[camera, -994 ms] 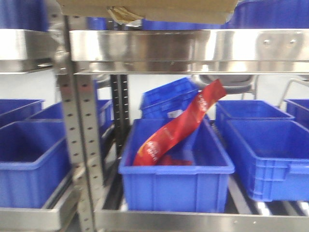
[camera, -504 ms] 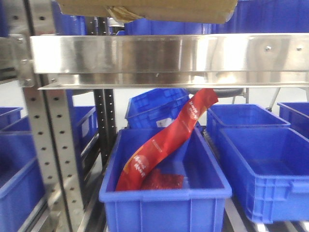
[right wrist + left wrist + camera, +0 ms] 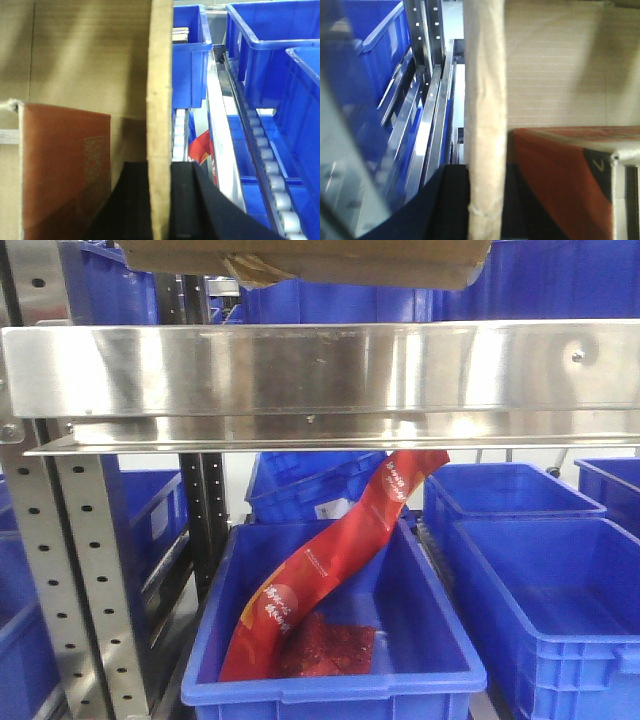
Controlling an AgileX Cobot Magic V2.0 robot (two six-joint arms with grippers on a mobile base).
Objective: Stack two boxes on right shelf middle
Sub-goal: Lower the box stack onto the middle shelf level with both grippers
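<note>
You are gripping a cardboard box [image 3: 300,260] above the shelf [image 3: 320,370], each gripper [image 3: 485,210] [image 3: 160,200] pinching a side wall.

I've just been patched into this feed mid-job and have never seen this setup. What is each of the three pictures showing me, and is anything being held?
The front picture looks out from the robot at a steel shelf. A cardboard box sits at the top edge of the picture, above the shelf's rim. Below stand blue bins, one holding red packets.

The other two pictures come from cameras on the robot's wrists. Each shows a cardboard wall edge-on, close up, with dark hand parts at its base. The fingers are on both sides of each wall, so the box is being held.
</note>
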